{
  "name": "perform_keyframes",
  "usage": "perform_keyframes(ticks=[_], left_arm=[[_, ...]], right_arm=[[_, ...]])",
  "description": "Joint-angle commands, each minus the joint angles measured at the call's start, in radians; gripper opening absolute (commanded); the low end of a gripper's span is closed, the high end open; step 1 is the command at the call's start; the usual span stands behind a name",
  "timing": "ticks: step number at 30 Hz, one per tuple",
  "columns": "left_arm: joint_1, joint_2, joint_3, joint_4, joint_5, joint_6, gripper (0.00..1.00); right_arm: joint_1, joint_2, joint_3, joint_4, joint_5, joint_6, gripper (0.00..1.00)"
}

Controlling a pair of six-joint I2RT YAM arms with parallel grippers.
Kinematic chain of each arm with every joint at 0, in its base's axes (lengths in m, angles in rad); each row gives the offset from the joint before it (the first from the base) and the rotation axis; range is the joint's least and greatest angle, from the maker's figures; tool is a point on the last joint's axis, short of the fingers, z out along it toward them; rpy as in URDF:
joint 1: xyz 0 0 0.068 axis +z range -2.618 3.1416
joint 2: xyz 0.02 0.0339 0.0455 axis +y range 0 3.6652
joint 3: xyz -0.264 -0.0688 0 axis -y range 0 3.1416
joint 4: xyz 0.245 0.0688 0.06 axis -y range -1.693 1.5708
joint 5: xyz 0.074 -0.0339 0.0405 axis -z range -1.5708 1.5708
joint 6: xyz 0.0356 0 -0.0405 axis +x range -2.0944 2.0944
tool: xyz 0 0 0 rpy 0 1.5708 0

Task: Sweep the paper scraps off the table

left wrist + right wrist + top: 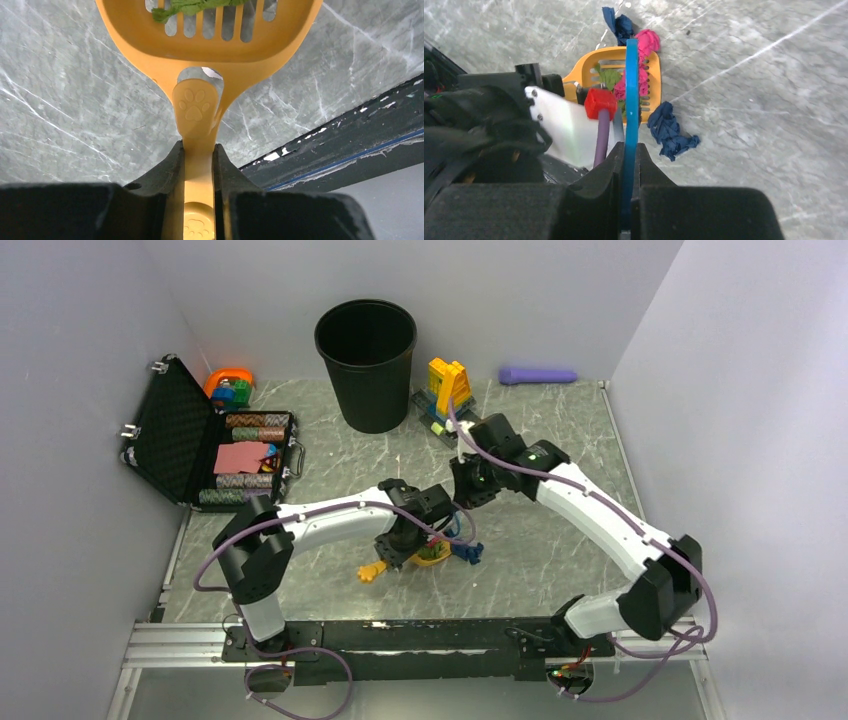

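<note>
My left gripper is shut on the handle of an orange slotted scoop, held low over the grey marble table; a green paper scrap lies in it. My right gripper is shut on a thin blue hand brush reaching over the scoop. Pink scraps and a green scrap lie in the scoop. A pink scrap and a dark blue scrap lie at its far edge, and another dark blue scrap lies beside it. Both grippers meet at the table's near middle.
A black bin stands at the back centre. An open black case is at the left, stacked toy bricks are right of the bin, and a purple object lies by the back wall. The black base rail runs along the near edge.
</note>
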Motion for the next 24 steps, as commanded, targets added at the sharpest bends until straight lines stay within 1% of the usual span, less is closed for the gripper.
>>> perform_keyframes(ticks=[1,4,8,13,16,21,24], left_arm=[[0.010,-0.008,-0.017,0.048,-0.023,-0.019,0.00],[0.008,-0.020,-0.030,0.045,-0.016,-0.009,0.00],[0.002,-0.032,-0.040,0.013,-0.023,-0.006,0.00],[-0.022,-0.034,-0.049,-0.021,-0.031,-0.005,0.00],[-0.045,-0.036,-0.049,-0.038,-0.034,-0.007,0.00],[-0.070,-0.044,-0.049,-0.060,-0.030,-0.006,0.00],[-0.083,-0.045,-0.045,-0.067,-0.018,-0.001,0.00]], right_arm=[[-0.033,-0.075,0.076,-0.127,0.156,0.089,0.00],[-0.066,-0.073,0.082,-0.194,0.301,0.169,0.00],[-0.070,-0.070,0.074,-0.253,0.441,0.214,0.00],[-0.070,-0.024,0.051,-0.324,0.523,0.286,0.00],[-0.066,-0.016,0.012,-0.324,0.504,0.334,0.00],[-0.053,-0.052,-0.083,-0.259,0.404,0.376,0.00],[-0.035,-0.051,-0.129,-0.224,0.383,0.404,0.00]])
